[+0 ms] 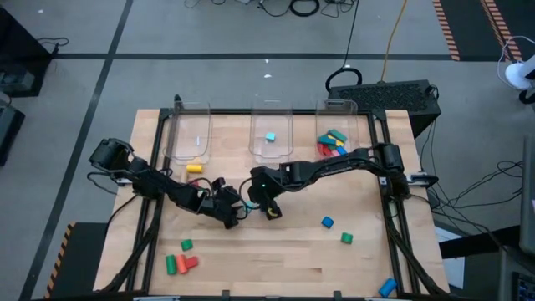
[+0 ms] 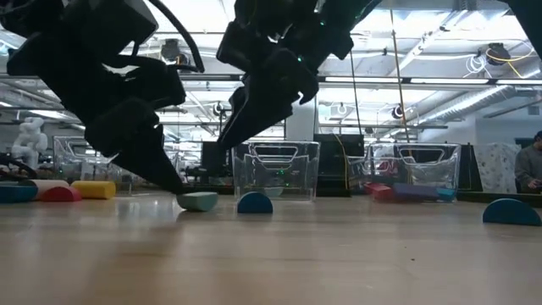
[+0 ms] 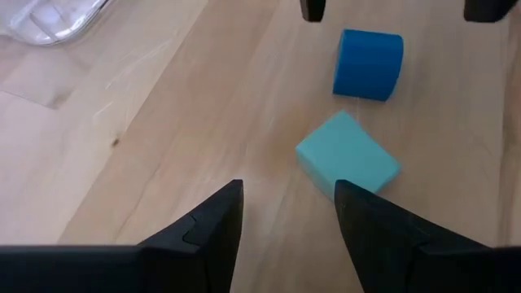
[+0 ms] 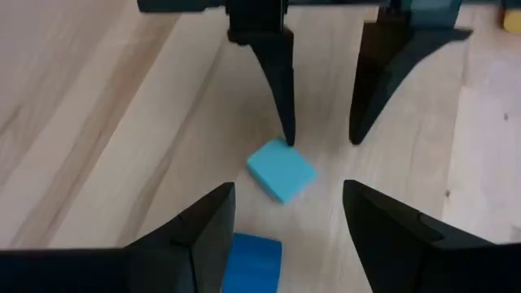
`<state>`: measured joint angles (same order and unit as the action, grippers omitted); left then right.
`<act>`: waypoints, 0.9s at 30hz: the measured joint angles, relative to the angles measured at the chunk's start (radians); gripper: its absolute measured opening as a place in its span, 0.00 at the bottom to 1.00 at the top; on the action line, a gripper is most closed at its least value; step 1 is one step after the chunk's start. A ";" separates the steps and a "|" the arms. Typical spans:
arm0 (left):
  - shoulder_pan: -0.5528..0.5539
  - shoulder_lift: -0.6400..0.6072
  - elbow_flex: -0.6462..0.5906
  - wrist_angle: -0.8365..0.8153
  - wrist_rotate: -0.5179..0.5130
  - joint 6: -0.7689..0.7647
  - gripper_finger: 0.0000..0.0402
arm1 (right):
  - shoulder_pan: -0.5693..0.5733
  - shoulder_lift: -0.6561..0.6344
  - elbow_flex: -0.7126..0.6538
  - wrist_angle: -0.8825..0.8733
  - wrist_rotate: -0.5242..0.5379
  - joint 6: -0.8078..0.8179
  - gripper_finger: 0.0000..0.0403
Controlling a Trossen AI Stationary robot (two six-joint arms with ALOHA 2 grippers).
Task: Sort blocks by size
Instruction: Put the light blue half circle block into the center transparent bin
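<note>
Light cyan cube (image 3: 348, 164): on the desk (image 1: 284, 242) at mid-desk, just beside a blue cylinder (image 3: 368, 64).
Left claw (image 3: 285, 210): fingers parted, empty, low beside the cube.
Right claw (image 4: 289, 216): fingers parted, empty, above the cube.
Handling: likely light, rigid, smooth; best pinched across opposite flat faces.
Surface: pale wood, flat; clear bins (image 1: 272, 134) beyond the cube.

Bright, even overhead light falls on the pale wooden table (image 1: 276, 242); ceiling strip lights glare in the low view, silhouetting both arms; shadows stay soft; the near tabletop there blurs out of focus.
</note>
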<state>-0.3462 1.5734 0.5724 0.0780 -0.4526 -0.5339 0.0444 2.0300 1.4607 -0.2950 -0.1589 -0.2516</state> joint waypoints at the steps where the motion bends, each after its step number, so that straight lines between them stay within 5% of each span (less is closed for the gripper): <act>1: 0.000 0.000 0.000 0.002 0.000 0.000 0.49 | 0.000 0.004 -0.001 0.006 0.000 0.000 0.53; 27: 0.025 0.129 0.002 0.177 0.030 0.047 0.49 | 0.019 0.108 -0.003 0.049 0.002 -0.081 0.53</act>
<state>-0.3210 1.7023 0.5739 0.2549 -0.4224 -0.4870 0.0639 2.1376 1.4582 -0.2464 -0.1574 -0.3323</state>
